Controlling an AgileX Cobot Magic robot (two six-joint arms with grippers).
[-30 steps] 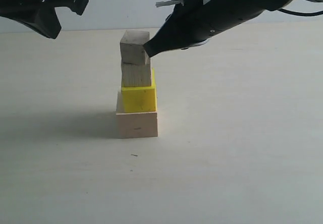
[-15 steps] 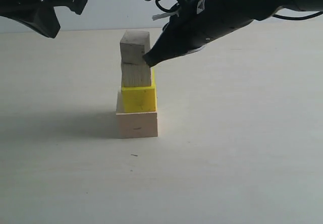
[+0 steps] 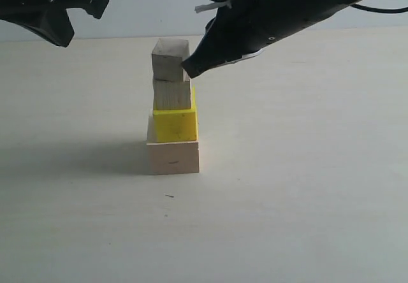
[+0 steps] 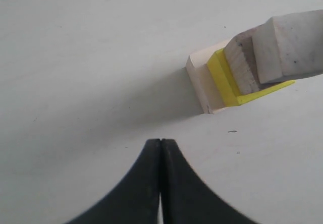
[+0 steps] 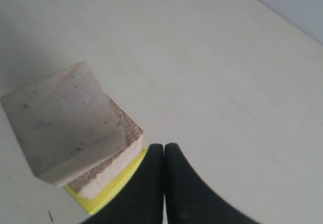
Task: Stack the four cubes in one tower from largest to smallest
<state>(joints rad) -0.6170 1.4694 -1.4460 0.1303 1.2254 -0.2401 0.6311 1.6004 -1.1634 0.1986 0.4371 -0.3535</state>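
The four cubes stand as one tower in the middle of the table: large pale wooden cube at the base, yellow cube, tan wooden cube, and the whitish smallest cube on top, turned slightly askew. My right gripper is shut and empty, its tip at the right side of the top cube's lower edge. In the right wrist view the gripper sits beside the whitish cube. My left gripper is shut and empty, held high at the upper left, away from the tower.
The pale tabletop stretches around the tower, with a small dark speck just in front of it. The left arm hangs above the table's far left. A light wall runs behind the table.
My right gripper dipped down beside the tan cube, then came back up to the top cube's lower edge. The top cube stayed slightly askew on the tower. The left arm stayed still.
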